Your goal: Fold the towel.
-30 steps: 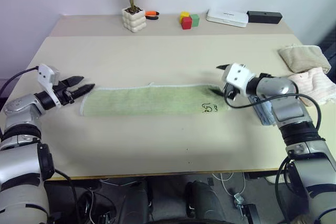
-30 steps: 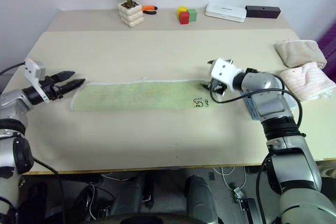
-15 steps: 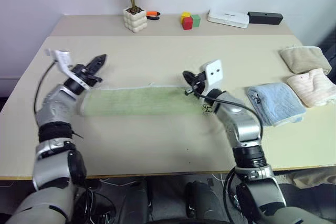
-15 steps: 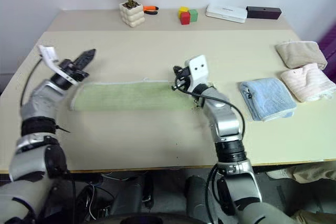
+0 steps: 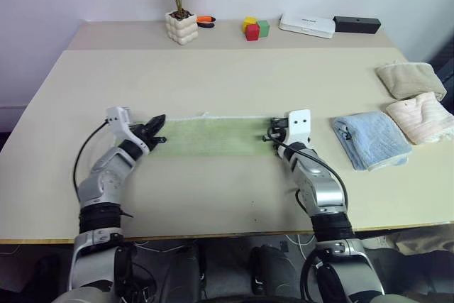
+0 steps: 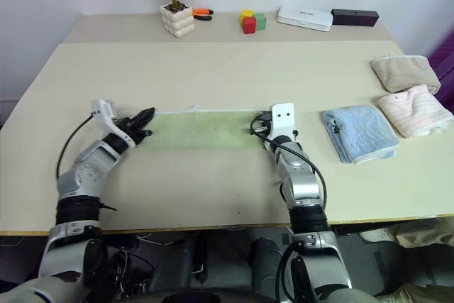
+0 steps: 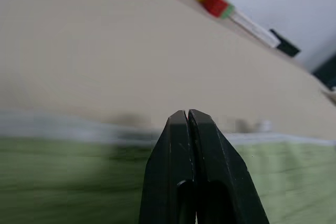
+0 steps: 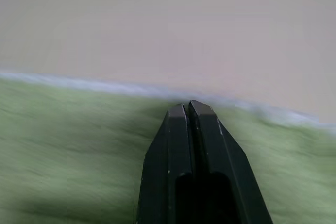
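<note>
The light green towel lies flat as a long strip across the middle of the table. My left gripper is shut at the towel's left end, its fingertips pressed together low over the cloth near the whitish far edge. At the right end my right gripper is also shut, its fingertips just inside the far edge. Nothing shows between either pair of fingers. Both arms hide the towel's outermost ends.
Three folded towels lie at the right: light blue, pale pink, beige. Along the back stand a potted plant, an orange-handled tool, coloured blocks, a white box and a black box.
Both arms swung inward and down from beyond the towel's ends onto them. Both grippers, open a second ago, are shut. The light blue towel is uncovered.
</note>
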